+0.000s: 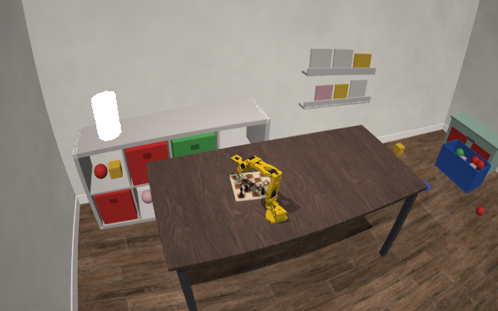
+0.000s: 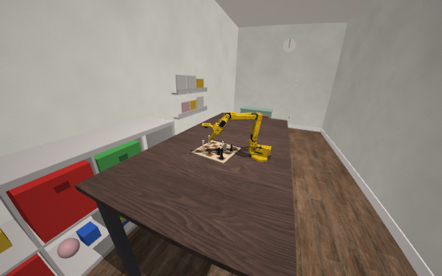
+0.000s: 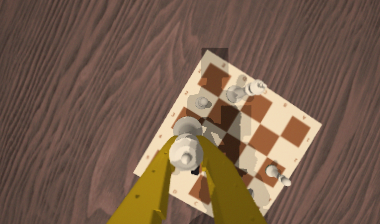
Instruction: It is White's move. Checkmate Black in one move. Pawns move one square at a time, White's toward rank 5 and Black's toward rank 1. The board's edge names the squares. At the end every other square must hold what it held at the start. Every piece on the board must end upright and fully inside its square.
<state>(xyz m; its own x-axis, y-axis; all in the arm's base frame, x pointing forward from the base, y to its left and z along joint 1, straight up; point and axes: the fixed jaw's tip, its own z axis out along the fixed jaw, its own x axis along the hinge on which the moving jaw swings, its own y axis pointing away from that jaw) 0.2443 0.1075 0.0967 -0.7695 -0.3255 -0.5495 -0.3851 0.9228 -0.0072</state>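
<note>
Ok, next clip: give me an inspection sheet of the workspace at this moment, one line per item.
Surface: dark wood table; it carries a small chessboard and the arm's base.
Job's things: white piece held over the board's edge squares; other white pieces and black pieces stand upright on the board.
Clutter: nothing seen on the table beyond board and arm.
Grippers: gripper closed on the white piece.
Cables: nothing seen.
Surroundings: white cube shelf with red and green bins, wall shelves, blue toy bin, red ball on the floor.
</note>
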